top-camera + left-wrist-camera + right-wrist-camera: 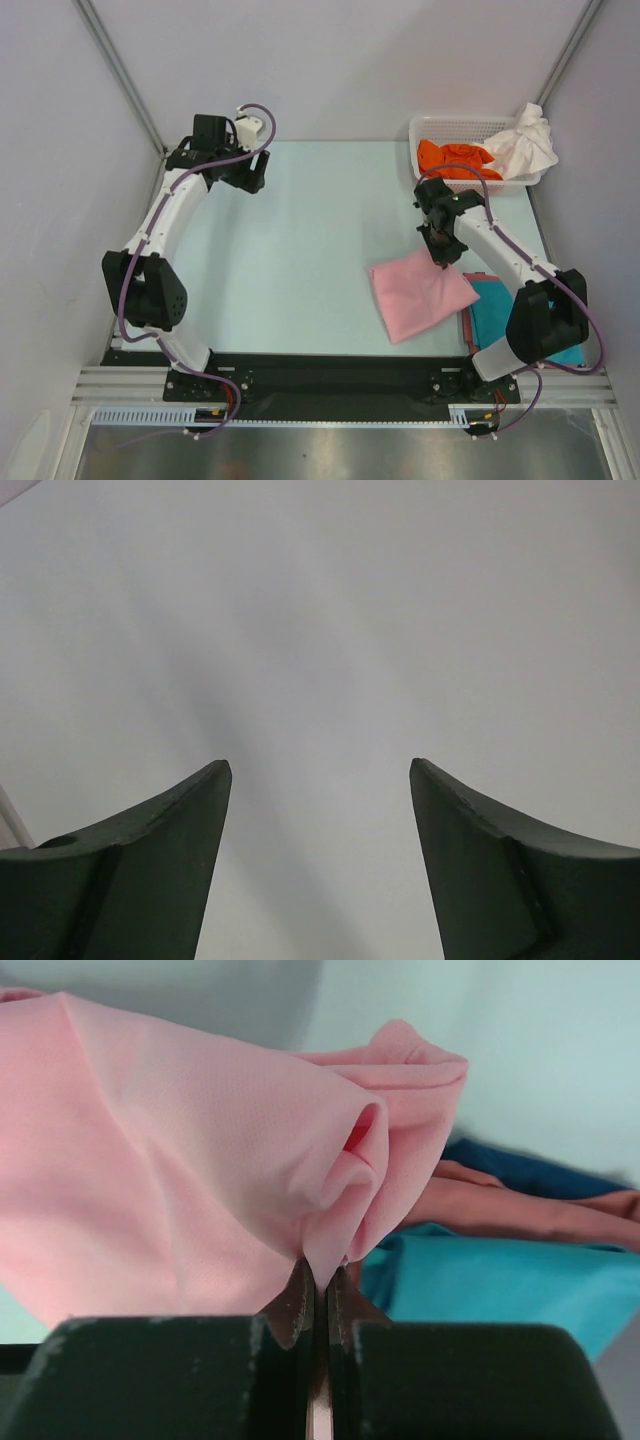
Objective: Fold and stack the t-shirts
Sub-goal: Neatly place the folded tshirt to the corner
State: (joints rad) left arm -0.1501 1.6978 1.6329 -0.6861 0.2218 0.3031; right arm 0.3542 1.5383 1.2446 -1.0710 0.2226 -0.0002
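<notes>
At right, one pink t-shirt (420,292) pinched by the right hand (321,1275) beside one teal t-shirt (492,310); left hand (320,768) spread.

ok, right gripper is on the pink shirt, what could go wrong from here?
The right gripper pinches only a bunched edge of the pink shirt; a pull may slip it free or undo the fold. The teal shirt lies close beside it; dragging could rumple it.

You have the worktop (300,230) centre open; the basket (470,128) fills the far right corner, pink t-shirt (420,293) and teal t-shirt (490,310) the near right.
</notes>
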